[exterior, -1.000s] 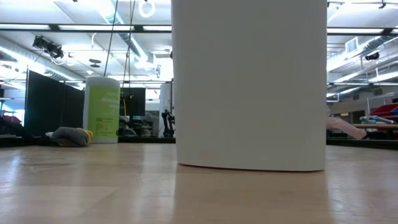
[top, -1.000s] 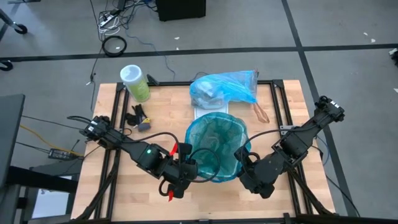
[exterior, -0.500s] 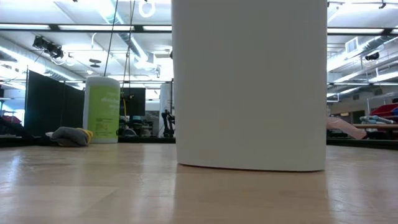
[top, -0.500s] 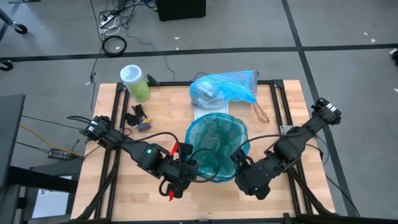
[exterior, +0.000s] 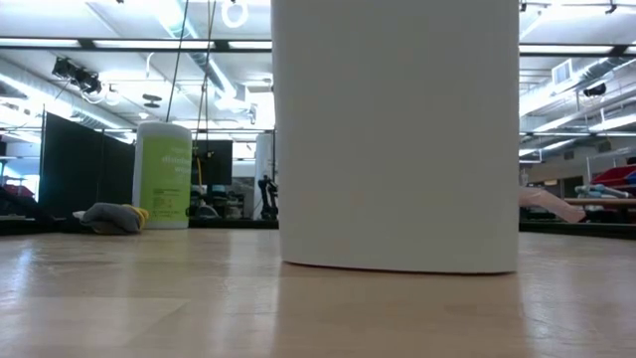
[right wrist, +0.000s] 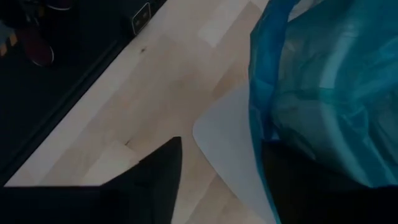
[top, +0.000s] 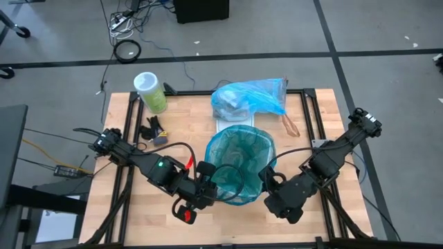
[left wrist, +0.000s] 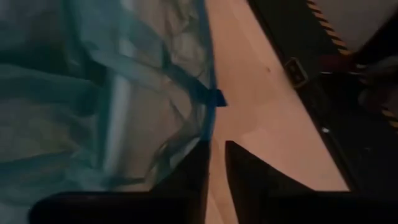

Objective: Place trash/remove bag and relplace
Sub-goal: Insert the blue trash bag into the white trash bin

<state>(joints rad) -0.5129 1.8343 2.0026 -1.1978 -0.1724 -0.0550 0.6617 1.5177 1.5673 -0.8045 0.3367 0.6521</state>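
A white bin (exterior: 397, 129) stands mid-table with a teal-green liner (top: 239, 164) spread over its rim. The light sky-blue bag (top: 248, 98), bulging with trash, lies on the table behind the bin. My left gripper (top: 210, 181) is at the bin's near-left rim. It is open a little, with bare wood showing between its fingers (left wrist: 216, 174). My right gripper (top: 268, 181) is at the near-right rim and stands half open (right wrist: 221, 180). The bin's white wall (right wrist: 227, 149) and the liner's hanging edge (right wrist: 256, 118) lie between its fingers. My left gripper: the teal liner's rim edge (left wrist: 208, 121) runs down to the tip of one finger (left wrist: 189, 177); I cannot tell whether it touches. My right gripper: the liner lies behind the finger on the bin's side (right wrist: 298, 186); I cannot tell whether they touch.
A green canister (top: 151, 92) stands at the far left corner, and a small dark and yellow object (top: 156, 131) lies near it. A brown strip (top: 289, 126) lies right of the bin. The near half of the table shows bare wood.
My left hand has rolled a little about its own line and risen slightly beside the bin's near-left rim. The liner stays draped over the bin.
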